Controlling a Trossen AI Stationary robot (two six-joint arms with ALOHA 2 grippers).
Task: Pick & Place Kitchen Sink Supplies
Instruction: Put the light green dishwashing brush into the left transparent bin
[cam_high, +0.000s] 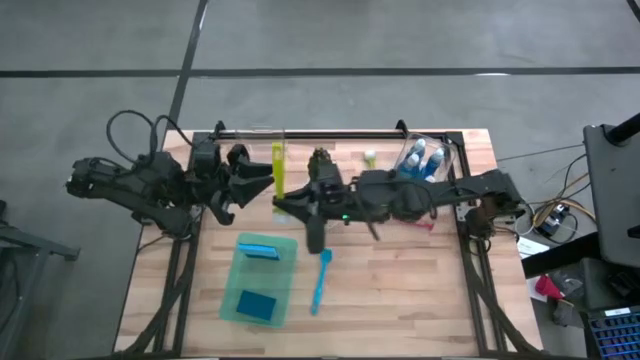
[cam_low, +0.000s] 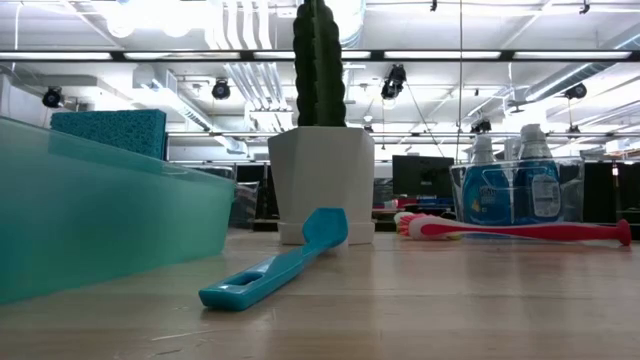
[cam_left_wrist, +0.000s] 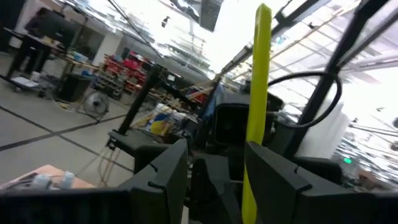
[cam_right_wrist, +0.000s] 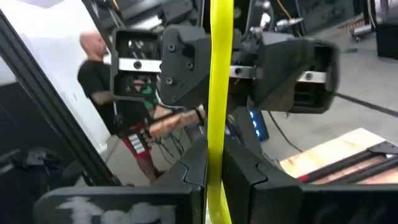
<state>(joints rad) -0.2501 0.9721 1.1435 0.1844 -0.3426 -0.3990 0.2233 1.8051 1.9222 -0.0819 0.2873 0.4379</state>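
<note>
Gripping yellow brush (cam_right_wrist: 219, 93) | right gripper (cam_right_wrist: 214, 171) clamped | left gripper (cam_left_wrist: 214, 168) spread

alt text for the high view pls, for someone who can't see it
Overhead: both arms meet mid-table around a yellow brush, the right claw at its lower end, the left claw beside it. Nearer the front, a blue brush lies beside a green tray holding two blue sponges.
</note>
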